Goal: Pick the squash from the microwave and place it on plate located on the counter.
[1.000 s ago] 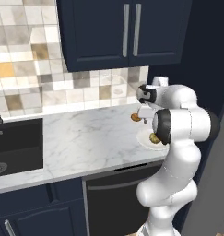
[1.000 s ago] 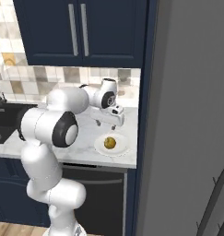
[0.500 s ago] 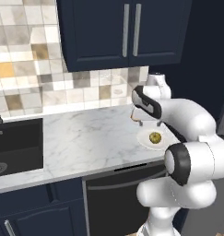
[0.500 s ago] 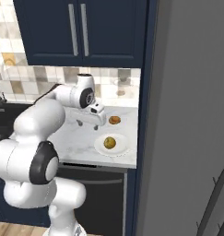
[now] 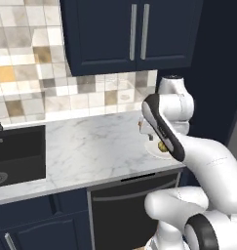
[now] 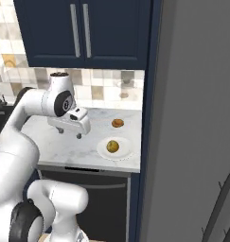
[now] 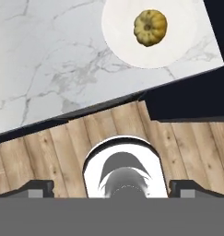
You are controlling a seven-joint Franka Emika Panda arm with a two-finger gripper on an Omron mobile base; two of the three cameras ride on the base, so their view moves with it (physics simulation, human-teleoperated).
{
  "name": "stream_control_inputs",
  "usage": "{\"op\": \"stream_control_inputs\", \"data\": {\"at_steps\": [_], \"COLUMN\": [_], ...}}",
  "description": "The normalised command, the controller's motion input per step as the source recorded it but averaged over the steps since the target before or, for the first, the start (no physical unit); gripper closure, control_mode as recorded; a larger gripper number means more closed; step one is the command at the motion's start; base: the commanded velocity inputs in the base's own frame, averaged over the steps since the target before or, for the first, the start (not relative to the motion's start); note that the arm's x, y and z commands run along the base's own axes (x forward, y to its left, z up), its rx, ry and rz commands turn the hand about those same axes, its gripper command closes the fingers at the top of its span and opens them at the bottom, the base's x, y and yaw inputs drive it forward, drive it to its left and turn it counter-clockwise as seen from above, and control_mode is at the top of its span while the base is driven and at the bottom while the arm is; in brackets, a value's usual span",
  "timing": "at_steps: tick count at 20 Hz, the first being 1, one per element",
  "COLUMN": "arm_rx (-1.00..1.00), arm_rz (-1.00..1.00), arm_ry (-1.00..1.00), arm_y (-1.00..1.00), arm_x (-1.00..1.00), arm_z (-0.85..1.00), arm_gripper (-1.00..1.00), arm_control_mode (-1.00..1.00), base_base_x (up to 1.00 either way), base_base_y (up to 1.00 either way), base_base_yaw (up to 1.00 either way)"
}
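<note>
Squash, small, round, mottled yellow-olive, sits on the plain white shallow plate at 3 o'clock of the white marble-look counter. Claw hangs empty out in front of the counter, fingertips spread wide. No writing is readable.

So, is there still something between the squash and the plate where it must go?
No. The squash already lies on the plate on the counter, so nothing stands between them. The end effector is apart from it, out in front of the counter over the floor.
</note>
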Motion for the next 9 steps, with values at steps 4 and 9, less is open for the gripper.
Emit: {"op": "stream_control_inputs", "data": {"at_steps": [4, 9], "arm_rx": [0.0, -0.01], "arm_rz": [0.04, 0.07], "arm_ry": [0.0, -0.11], "arm_y": [0.16, 0.15], "arm_x": [-0.74, -0.62], "arm_z": [0.79, 0.53], "arm_gripper": [-1.0, -1.0], "arm_control_mode": [-1.0, -1.0], "base_base_x": [0.0, 0.0], "base_base_y": [0.0, 0.0], "base_base_yaw": [0.0, 0.0]}}
